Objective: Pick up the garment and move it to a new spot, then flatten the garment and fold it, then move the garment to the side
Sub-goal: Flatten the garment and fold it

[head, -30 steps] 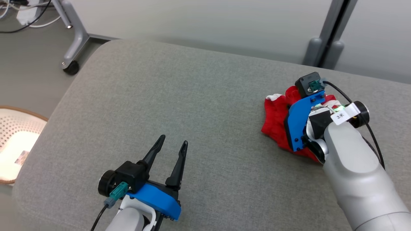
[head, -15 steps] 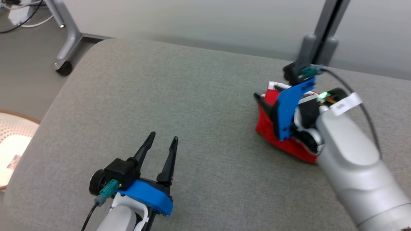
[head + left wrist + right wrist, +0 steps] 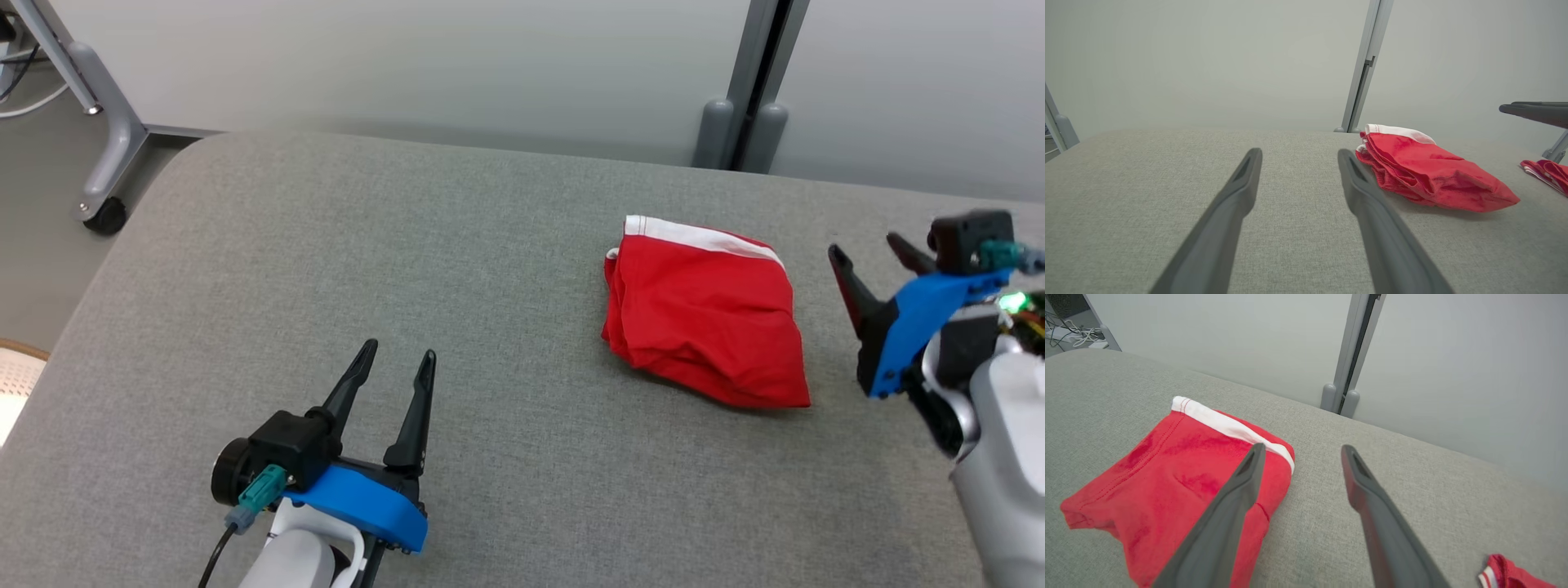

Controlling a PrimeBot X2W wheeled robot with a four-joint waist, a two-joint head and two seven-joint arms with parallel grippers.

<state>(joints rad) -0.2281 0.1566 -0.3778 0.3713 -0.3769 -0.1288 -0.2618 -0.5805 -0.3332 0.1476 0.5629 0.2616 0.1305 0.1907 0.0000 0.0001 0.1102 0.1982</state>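
The garment (image 3: 706, 309) is a red piece with a white band, folded into a compact bundle on the grey cushioned surface (image 3: 490, 261), right of centre. It also lies right of my left fingers in the left wrist view as the garment (image 3: 1425, 171), and under my left finger in the right wrist view as the garment (image 3: 1180, 477). My right gripper (image 3: 869, 251) hovers open just right of the bundle, holding nothing. Open and empty too, my left gripper (image 3: 394, 358) rests at the lower left, well apart from the garment.
A second red and white cloth (image 3: 1545, 173) lies further right on the surface, also seen as a cloth (image 3: 1506, 575) at the right wrist view's bottom corner. A grey post (image 3: 747, 82) stands behind the surface. A wheeled frame leg (image 3: 102, 163) is at far left.
My right gripper has opened, let go of the garment and pulled back to the right. The garment now lies uncovered. The head camera has shifted, so the whole picture moved.
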